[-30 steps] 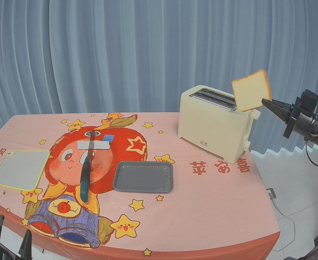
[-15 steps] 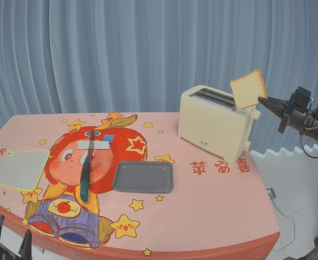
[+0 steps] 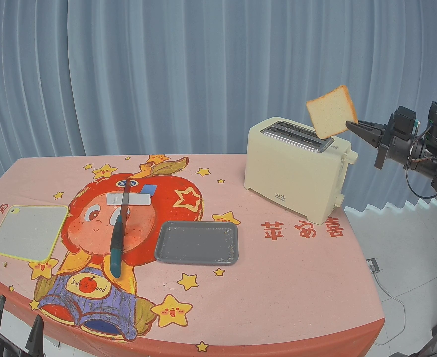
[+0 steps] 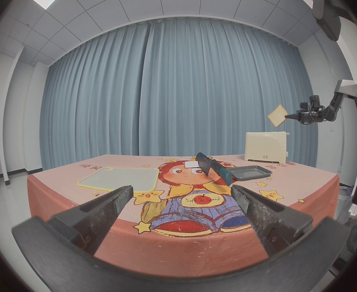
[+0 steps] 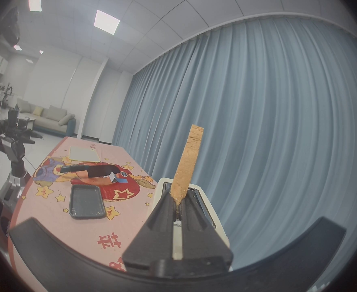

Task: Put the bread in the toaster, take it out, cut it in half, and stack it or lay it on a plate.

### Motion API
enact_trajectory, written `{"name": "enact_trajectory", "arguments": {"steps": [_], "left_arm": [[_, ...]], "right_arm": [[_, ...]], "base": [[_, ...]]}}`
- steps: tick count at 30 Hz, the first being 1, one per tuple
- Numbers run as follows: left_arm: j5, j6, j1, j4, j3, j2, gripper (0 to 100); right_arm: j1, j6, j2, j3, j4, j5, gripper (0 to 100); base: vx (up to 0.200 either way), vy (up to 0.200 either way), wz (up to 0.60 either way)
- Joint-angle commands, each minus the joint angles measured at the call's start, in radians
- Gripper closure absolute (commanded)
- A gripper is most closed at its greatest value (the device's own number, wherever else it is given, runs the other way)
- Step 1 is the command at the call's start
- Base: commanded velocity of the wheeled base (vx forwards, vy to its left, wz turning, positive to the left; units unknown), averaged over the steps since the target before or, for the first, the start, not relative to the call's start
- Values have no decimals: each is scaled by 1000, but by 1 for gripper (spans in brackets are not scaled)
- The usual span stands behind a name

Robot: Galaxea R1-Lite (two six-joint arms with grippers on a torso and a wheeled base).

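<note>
— Where is the bread (image 3: 331,111)?
— Your right pincer (image 3: 349,123) is clenched on one corner. The bread hangs tilted above the toaster (image 3: 292,169), at its right end.
— And lowering it?
— Square it to a slot (image 3: 293,136) first, then go down slowly. Your left pincer (image 4: 180,191) sits released by the bench (image 3: 288,283) front.

Bread (image 3: 330,111) hangs above the toaster (image 3: 295,167) (tray (image 3: 197,242) lies to its left).
</note>
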Motion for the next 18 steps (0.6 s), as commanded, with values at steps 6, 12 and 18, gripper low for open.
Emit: {"name": "enact_trajectory", "arguments": {"steps": [6, 12, 18], "left_arm": [[0, 0, -1, 0, 18, -15, 0], [0, 0, 1, 0, 18, -15, 0], [0, 0, 1, 0, 18, -15, 0]], "right_arm": [[-4, -58, 59, -73, 9, 33, 100], [-17, -76, 79, -98, 12, 51, 100], [-12, -75, 111, -142, 9, 59, 100]], "base": [[0, 0, 0], [0, 0, 0], [0, 0, 0]]}}
